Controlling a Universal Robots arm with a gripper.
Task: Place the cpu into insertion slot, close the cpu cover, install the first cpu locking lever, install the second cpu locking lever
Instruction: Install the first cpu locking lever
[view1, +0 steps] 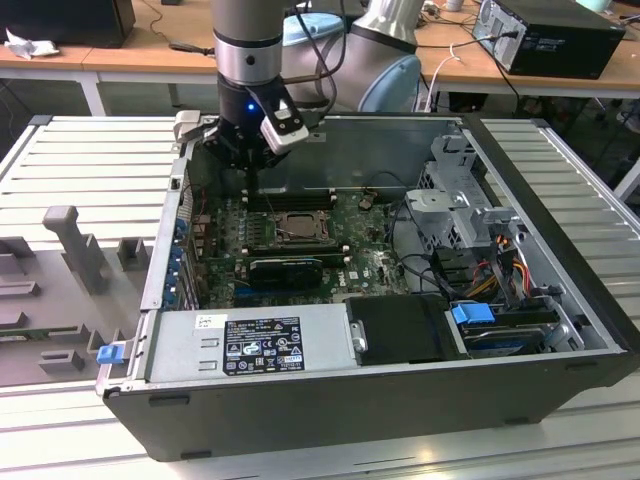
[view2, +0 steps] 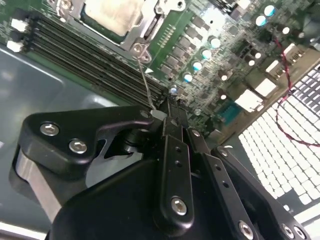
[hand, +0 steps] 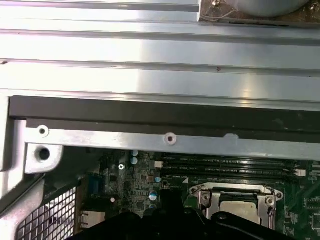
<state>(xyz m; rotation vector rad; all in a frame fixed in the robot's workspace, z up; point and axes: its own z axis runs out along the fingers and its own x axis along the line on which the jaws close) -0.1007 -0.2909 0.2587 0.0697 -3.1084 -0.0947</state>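
- Exterior view: pincer (view1: 250, 182) is down inside the open computer case (view1: 545, 215), at about 11 o'clock of the insertion slot (view1: 295, 228) on the motherboard (view1: 375, 265).
- Second wrist view: cpu (view2: 112, 15) is seated in the slot, with the cpu cover (view2: 150, 27) lying flat over it. The pincer is drawn narrow. Its tips appear to pinch the end of a thin locking lever (view2: 145, 80), which runs from the socket corner to the tips.
- Judgement: a lever step is in hand. Grip at the wire's very end, follow its hinge arc, then press it down and sideways under its catch. Keep clear of the memory slots (view2: 90, 60) just beside.
- First wrist view: the case wall is close to the arm, so there is little room on that side. The slatted metal desk (hand: 150, 55) lies beyond.
- Exterior view, room: grey fixtures (view1: 75, 245) sit on the desk at 9 o'clock. Wooden benches (view1: 130, 55) stand behind, with another computer (view1: 550, 35) at 1 o'clock.
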